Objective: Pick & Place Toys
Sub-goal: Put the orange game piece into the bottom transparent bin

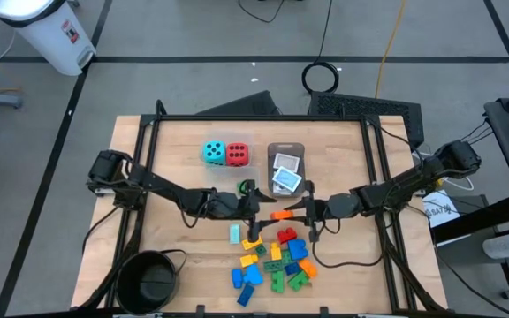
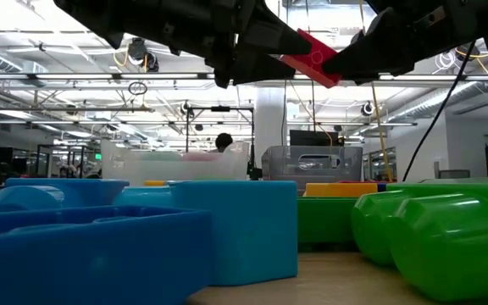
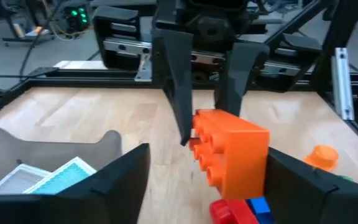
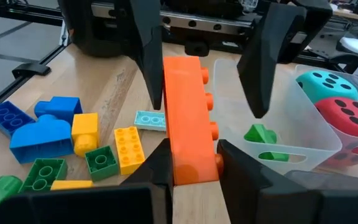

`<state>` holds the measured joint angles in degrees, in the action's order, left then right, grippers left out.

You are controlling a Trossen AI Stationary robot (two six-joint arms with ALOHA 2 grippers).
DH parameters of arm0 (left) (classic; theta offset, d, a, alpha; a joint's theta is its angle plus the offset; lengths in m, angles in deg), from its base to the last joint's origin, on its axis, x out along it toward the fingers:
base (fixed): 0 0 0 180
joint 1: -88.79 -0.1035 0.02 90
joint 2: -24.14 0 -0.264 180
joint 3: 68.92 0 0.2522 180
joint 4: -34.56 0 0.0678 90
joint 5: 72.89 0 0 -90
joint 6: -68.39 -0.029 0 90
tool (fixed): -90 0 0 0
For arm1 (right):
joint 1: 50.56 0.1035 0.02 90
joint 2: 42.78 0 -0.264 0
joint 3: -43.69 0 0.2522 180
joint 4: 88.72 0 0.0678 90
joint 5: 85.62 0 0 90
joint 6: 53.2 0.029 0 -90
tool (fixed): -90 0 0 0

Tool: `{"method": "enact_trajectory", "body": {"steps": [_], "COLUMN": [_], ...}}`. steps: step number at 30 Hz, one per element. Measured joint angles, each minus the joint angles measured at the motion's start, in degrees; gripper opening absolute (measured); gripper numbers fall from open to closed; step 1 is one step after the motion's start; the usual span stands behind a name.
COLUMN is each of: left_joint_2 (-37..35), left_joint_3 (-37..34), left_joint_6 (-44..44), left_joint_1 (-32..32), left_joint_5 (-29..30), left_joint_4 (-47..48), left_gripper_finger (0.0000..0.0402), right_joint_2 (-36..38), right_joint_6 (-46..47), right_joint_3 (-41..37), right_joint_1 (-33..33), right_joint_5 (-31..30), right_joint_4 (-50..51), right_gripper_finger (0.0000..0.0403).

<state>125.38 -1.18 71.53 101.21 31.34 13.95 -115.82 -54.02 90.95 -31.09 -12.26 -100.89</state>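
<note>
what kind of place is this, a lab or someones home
Most likely a robotics lab or open workshop: a black metal frame rings the wooden table, cables trail on the grey floor, and exposed ceiling trusses span the hall behind.

A round black bowl [image 1: 151, 280] sits at the table's front-left corner.

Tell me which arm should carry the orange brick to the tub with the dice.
Probably left. The left end effector is open around the orange brick that the right end effector grips, and the dice tub sits on the left side.
</note>
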Motion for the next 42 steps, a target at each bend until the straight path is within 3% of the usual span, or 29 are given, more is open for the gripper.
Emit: {"method": "enact_trajectory", "body": {"steps": [7,10,16,23,28,34,39,42], "left_joint_2": [-0.01,-0.01,-4.53,-16.98,-24.91,-29.01,-28.97,-28.84], "left_joint_3": [-0.08,-0.11,-0.11,-5.51,-17.37,-29.13,-32.88,-33.00], "left_joint_6": [0.11,-0.08,0.09,0.17,3.27,10.24,15.96,17.87], "left_joint_1": [-0.10,-0.17,-0.16,2.46,3.79,2.24,0.53,-0.29], "left_joint_5": [-2.66,-2.09,0.39,10.57,12.65,14.92,14.91,14.90], "left_joint_4": [-1.69,-2.15,1.61,11.26,11.81,9.47,8.99,8.70], "left_gripper_finger": [0.0159,0.0099,0.0098,0.0098,0.0098,0.0098,0.0101,0.0152], "right_joint_2": [0.01,0.02,1.66,11.17,16.26,17.53,17.20,17.25], "right_joint_6": [0.17,0.84,0.95,2.68,4.57,4.63,4.63,4.65], "right_joint_3": [0.00,0.00,0.00,0.00,-0.26,-1.81,-2.57,-2.95], "right_joint_1": [0.00,0.00,0.87,4.52,6.40,6.63,5.66,5.32], "right_joint_5": [-0.14,-0.08,-1.58,-1.28,-1.25,-1.35,-1.38,-1.42], "right_joint_4": [-0.43,-0.60,0.07,8.21,11.47,10.49,9.99,9.86], "right_gripper_finger": [0.0070,0.0092,0.0164,0.0223,0.0229,0.0217,0.0210,0.0212]}}
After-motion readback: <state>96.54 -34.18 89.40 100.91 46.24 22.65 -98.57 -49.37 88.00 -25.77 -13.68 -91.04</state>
